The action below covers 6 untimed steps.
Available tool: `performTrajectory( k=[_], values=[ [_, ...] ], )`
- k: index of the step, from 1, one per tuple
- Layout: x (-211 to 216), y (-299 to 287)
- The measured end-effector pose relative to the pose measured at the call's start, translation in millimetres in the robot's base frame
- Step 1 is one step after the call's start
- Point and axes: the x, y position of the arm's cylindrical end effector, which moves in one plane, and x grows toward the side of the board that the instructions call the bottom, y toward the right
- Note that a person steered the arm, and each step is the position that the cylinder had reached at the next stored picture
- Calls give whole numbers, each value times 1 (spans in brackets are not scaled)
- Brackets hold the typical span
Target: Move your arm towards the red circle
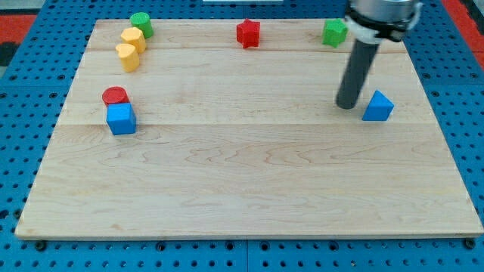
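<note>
Rod's end: the arm carries no gripper, so nothing opens or shuts and nothing is held; my tip [348,105] rests on the wooden board [249,189] with bare wood around it.
Landmark: every place below is given from the red circle [115,95], the task's thing.
Red circle: it sits near the board's left edge in the view, about halfway up, touching or all but touching the blue cube [121,119] just below it.
Tip from the circle: far off to the view's right, at nearly the same height, well apart from it.
Why it stands so: judged from this view alone, the approach has not begun in earnest; almost the whole width of the board lies between.
Path: the strip of board between tip and circle appears free of blocks, so a straight slide toward the view's left looks workable.
Blue triangular block [377,106]: farther right than the tip, just beside it, seemingly not touching.
Two yellow blocks [130,47]: above the circle and slightly right, stacked close, shapes unclear.
Green round block [141,23]: above those, near the top edge.
Red star [248,32]: up and right of the circle, top middle.
Green block [334,32]: far right and up, just left of the rod.
Risk: the blue cube adjoins the circle, so arriving low could nudge it.
</note>
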Motion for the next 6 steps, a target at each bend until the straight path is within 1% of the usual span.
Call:
performTrajectory(
  k=[1, 2, 3, 4, 5, 6],
  values=[
    [-19, -52],
    [-52, -102],
    [-102, -178],
    [-134, -243],
    [-87, -241],
    [-41, -299]
  ],
)
